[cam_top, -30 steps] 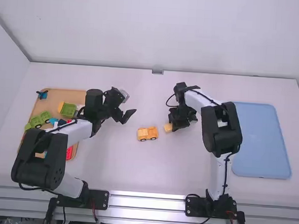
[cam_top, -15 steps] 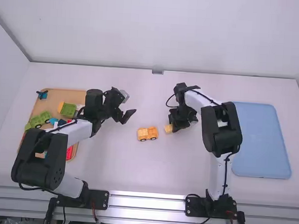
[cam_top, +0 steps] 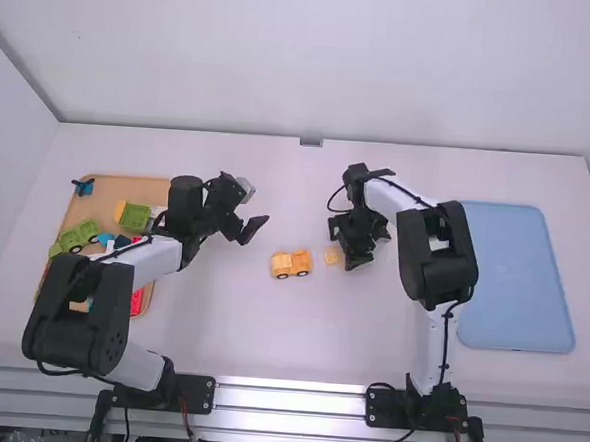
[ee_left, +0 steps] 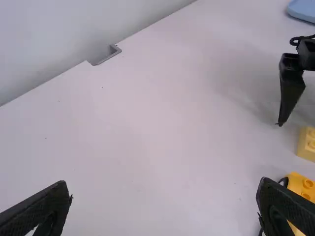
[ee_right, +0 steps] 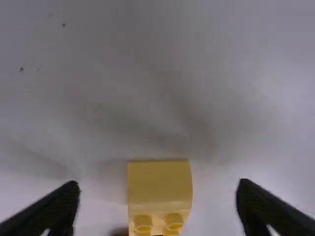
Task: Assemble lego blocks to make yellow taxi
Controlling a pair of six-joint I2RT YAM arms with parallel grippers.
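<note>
The yellow block (ee_right: 160,184) is cut off — right wrist view.

In the high view, a yellow toy car (cam_top: 292,265) sits near the middle of the white table (cam_top: 268,335). From it, a pale yellow block (cam_top: 331,254) lies near, between two and three o'clock, with the right gripper (cam_top: 341,246) close by it. The left gripper (cam_top: 254,231) hangs toward ten o'clock, fingers apart. Well apart at three o'clock lies a blue tray (cam_top: 519,280); at nine, a tan tray (cam_top: 127,188) holds a green toy car (cam_top: 79,236) and, toward its five o'clock, a red piece (cam_top: 137,302).
</note>
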